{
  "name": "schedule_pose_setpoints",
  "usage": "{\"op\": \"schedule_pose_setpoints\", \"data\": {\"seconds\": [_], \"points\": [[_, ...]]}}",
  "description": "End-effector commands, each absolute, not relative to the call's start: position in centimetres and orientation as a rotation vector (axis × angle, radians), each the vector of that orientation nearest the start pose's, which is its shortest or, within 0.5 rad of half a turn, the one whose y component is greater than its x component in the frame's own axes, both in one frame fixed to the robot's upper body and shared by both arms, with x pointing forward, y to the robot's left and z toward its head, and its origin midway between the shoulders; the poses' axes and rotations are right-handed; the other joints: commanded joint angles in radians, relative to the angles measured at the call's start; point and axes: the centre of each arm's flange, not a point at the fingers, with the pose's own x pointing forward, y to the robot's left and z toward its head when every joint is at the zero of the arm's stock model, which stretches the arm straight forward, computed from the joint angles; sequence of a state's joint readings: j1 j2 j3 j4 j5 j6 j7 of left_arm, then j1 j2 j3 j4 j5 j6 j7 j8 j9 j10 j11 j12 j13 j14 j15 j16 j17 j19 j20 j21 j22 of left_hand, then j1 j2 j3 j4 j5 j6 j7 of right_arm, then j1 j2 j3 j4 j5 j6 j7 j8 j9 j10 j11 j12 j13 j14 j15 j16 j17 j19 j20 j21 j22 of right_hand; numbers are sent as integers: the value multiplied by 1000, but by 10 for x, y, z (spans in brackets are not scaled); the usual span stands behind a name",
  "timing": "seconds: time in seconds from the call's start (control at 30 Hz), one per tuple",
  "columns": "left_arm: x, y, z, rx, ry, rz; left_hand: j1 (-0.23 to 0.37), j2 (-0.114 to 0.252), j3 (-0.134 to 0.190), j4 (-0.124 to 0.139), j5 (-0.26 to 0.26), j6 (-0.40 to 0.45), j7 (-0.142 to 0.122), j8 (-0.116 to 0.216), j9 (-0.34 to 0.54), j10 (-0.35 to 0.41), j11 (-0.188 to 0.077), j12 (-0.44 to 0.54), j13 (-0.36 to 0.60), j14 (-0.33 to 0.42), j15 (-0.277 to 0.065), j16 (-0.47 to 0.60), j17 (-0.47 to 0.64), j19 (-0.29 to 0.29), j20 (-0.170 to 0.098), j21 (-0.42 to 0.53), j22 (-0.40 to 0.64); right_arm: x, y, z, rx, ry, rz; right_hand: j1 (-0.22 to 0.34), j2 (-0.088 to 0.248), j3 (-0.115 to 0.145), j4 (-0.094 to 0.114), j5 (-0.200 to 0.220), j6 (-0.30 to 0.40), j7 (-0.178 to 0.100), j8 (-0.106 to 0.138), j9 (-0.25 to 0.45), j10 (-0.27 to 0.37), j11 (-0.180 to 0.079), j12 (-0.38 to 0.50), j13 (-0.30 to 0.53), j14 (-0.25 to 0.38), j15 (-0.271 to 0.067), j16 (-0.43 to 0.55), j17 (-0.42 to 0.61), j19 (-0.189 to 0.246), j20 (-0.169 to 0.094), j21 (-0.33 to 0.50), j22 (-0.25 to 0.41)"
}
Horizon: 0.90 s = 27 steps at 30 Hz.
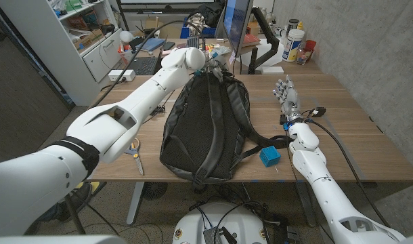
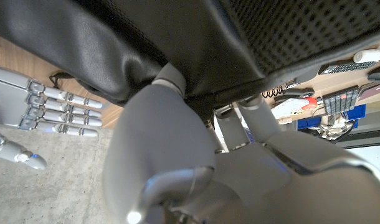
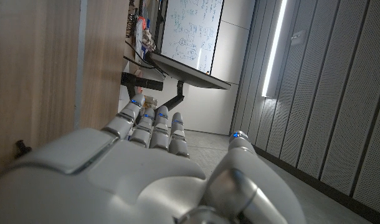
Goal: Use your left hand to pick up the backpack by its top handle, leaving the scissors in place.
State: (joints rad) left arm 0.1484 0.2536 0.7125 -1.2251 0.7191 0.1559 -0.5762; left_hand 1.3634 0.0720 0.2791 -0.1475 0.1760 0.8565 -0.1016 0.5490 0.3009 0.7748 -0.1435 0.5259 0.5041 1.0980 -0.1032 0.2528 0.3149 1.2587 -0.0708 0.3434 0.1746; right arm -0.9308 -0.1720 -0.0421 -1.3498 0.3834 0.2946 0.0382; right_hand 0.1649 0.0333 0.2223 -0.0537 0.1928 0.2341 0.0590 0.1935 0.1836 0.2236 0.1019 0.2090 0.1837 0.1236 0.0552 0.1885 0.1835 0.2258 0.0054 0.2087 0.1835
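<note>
A black backpack (image 1: 206, 129) lies lengthwise on the wooden table (image 1: 342, 135), straps up, its top end away from me. My left hand (image 1: 214, 66) is at that top end. In the left wrist view its fingers (image 2: 171, 81) curl into the black fabric of the backpack (image 2: 177, 37), around the top handle. Scissors (image 1: 135, 153) with yellow and blue handles lie on the table left of the backpack, near the front edge and partly behind my left forearm. My right hand (image 1: 286, 91) stands to the right of the backpack with straight, spread fingers (image 3: 154, 124), holding nothing; the left wrist view also catches the right hand (image 2: 47, 109).
A small blue block (image 1: 269, 156) sits by the backpack's lower right strap. Behind the table are a monitor (image 1: 235, 27), a laptop (image 1: 144, 65), bottles (image 1: 294, 44) and a white shelf (image 1: 91, 34). A concrete wall (image 1: 382, 61) runs along the right.
</note>
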Motion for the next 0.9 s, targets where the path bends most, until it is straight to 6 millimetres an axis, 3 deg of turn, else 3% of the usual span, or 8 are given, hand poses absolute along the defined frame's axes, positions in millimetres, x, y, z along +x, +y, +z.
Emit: {"op": "schedule_pose_setpoints", "data": {"seconds": [0.03,0.9], "points": [[638,67,228,1529,-520,-245,3,27,39,30,8,102,90,7,4,16,-5,5,35,108,-107,-2,5,-2,1,-8,4,634,-288,-24,198,-716,46,0,-3,-5,2,6,13,0,4,4,9,1,8,2,8,3,2,3,-4,-2,-3,3],[601,71,257,1486,-580,-221,2,29,61,25,9,99,94,10,8,19,2,1,60,97,-101,-23,15,-11,3,-16,4,631,-286,-24,196,-718,50,-1,-2,-8,2,7,21,-2,6,4,12,-2,8,2,6,0,1,3,-32,0,-13,3]]}}
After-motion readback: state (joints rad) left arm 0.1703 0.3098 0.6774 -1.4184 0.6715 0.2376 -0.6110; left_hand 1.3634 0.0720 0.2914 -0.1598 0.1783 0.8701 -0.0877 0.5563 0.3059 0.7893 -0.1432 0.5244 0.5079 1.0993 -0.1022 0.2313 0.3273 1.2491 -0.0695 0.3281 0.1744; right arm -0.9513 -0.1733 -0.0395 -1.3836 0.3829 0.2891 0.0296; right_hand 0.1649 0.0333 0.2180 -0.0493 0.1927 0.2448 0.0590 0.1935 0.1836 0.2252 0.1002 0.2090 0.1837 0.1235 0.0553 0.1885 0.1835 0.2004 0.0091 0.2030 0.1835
